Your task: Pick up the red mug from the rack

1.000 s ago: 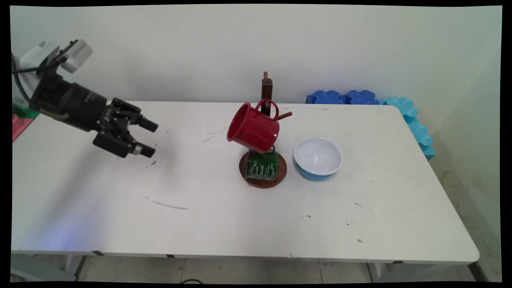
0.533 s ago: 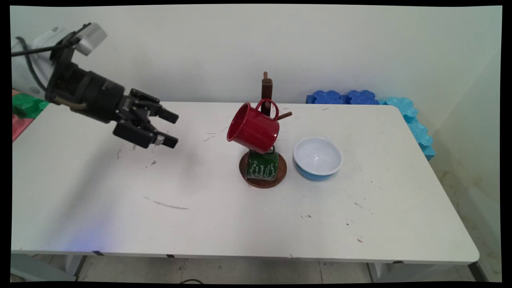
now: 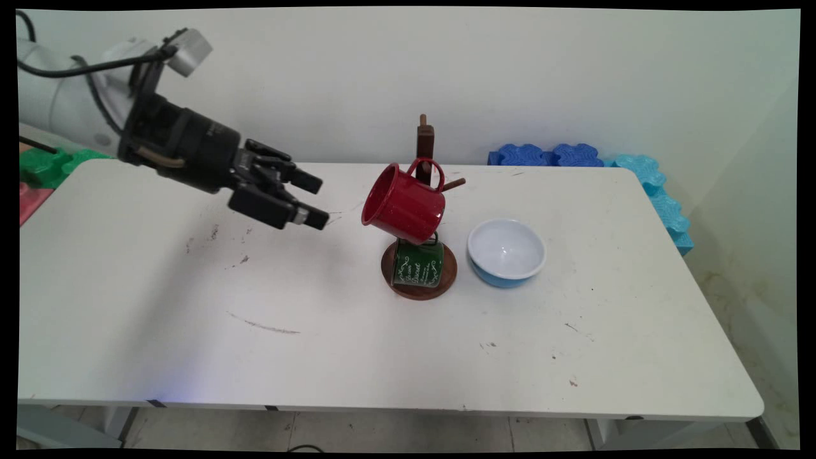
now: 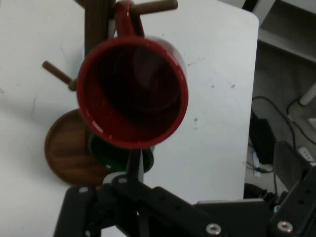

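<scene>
My black gripper hangs open above the table's back left, its fingers pointing right at a red mug a short gap away. The red mug hangs by its handle on a peg of a wooden mug tree, mouth tilted toward the gripper. Beneath it a green mug with white lettering sits at the tree's round base. In the hand view the red mug's open mouth faces me, with the green mug and wooden base below it. Nothing is between the fingers.
A blue bowl with a white inside stands just right of the tree. Blue foam blocks and cyan ones line the table's far right corner. Green and red foam pieces lie at the left edge.
The gripper has travelled right and slightly up across the table, closing the gap to the red mug. It has stayed open. The mugs and bowl have not moved.
</scene>
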Motion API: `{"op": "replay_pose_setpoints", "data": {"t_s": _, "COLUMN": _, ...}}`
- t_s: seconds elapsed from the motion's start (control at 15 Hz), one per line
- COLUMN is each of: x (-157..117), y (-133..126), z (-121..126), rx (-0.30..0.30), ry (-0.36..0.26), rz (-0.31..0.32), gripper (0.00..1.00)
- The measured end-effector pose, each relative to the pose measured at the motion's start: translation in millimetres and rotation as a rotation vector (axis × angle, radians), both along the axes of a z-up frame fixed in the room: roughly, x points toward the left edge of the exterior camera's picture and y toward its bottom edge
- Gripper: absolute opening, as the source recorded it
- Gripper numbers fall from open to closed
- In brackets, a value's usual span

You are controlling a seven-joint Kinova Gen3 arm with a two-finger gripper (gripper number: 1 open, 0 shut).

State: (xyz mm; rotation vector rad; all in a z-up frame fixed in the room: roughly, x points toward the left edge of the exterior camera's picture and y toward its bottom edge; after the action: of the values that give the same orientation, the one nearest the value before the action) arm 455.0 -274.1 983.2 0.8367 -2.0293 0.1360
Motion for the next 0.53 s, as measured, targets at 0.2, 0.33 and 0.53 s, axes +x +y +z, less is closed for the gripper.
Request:
{"op": "replay_pose_setpoints", "data": {"t_s": 0.2, "x": -18, "y": -5, "z": -3, "rx": 0.017, "ry": 0.015, "rz": 0.016, "gripper": 1.0}}
{"op": "replay_pose_setpoints", "data": {"t_s": 0.33, "x": -29, "y": -10, "z": -6, "rx": 0.028, "ry": 0.021, "rz": 0.028, "gripper": 1.0}}
{"op": "replay_pose_setpoints", "data": {"t_s": 0.53, "x": -44, "y": -16, "z": -12, "rx": 0.043, "ry": 0.028, "rz": 0.04, "gripper": 1.0}}
